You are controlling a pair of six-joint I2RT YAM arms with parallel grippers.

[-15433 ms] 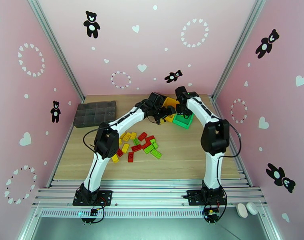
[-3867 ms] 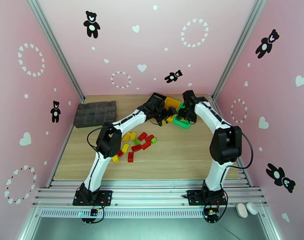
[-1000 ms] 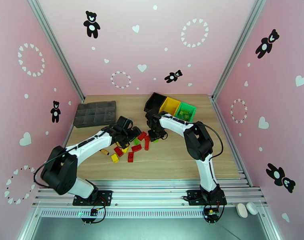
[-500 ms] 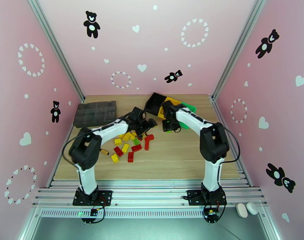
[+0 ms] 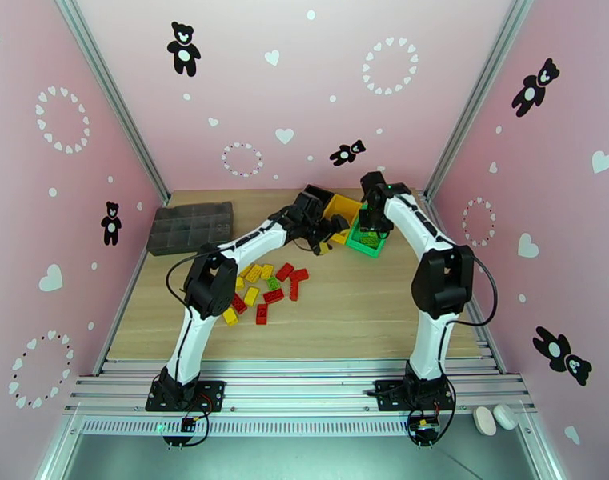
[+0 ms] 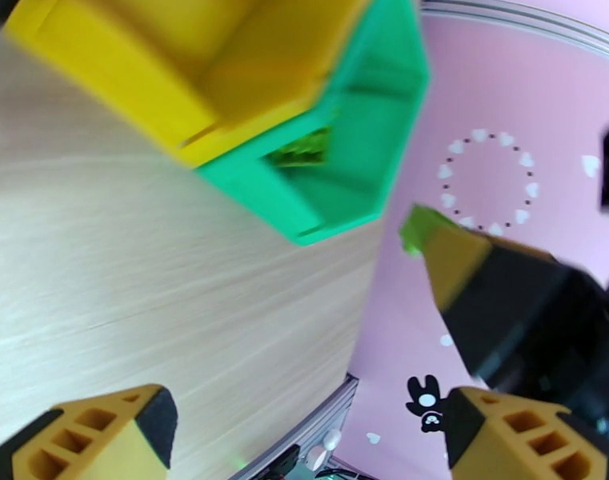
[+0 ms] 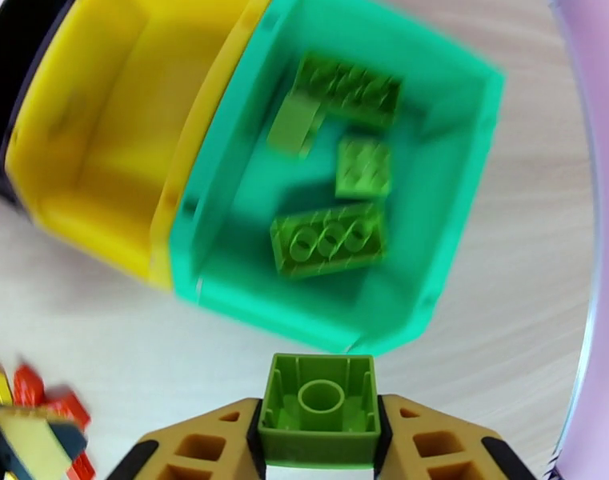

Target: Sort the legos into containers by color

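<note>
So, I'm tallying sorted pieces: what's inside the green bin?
Four green legos lie loose in the green bin. Anything beneath them is covered, and blur hides finer detail.

Lab booth: pink walls (image 5: 320, 74), aluminium frame (image 5: 114, 98)

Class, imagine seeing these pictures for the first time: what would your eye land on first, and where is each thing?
First, the small bright green studded plastic brick pinched in the right gripper, right by the open green plastic bin, which already holds several green bricks. Next, the loose pile of mostly red and yellow bricks, lying left of centre on the wooden table.
</note>
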